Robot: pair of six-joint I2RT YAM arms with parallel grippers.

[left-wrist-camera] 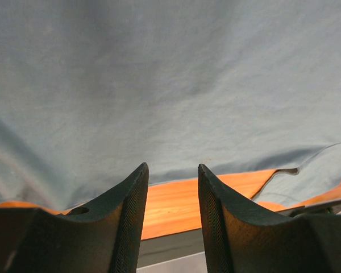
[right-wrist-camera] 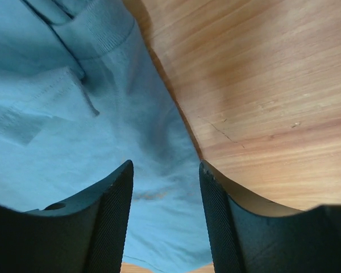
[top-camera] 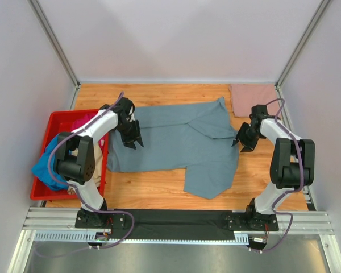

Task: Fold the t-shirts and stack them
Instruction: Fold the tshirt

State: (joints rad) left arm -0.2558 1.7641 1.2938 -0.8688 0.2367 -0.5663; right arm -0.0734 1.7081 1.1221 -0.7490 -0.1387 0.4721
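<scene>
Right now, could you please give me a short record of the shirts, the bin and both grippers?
grey-blue t-shirt: spread out centrally, partly folded
pink t-shirt: flat at far right corner
red bin: left side, holds blue cloth and magenta cloth
left gripper: open, over the grey-blue shirt's left edge
right gripper: open, at its right edge

You are looking at a wooden table point(top-camera: 159, 193), warm orange, with its grain running left to right. Plain pale walls close it in: the far wall point(top-camera: 182, 40), the left wall point(top-camera: 17, 85) and the right wall point(top-camera: 329, 102). Metal frame posts stand at the far-left corner point(top-camera: 54, 42) and the far-right corner point(top-camera: 304, 42). A slotted aluminium rail point(top-camera: 51, 219) runs along the near edge, with a black strip point(top-camera: 182, 219) across its middle. The light is soft and even.
</scene>
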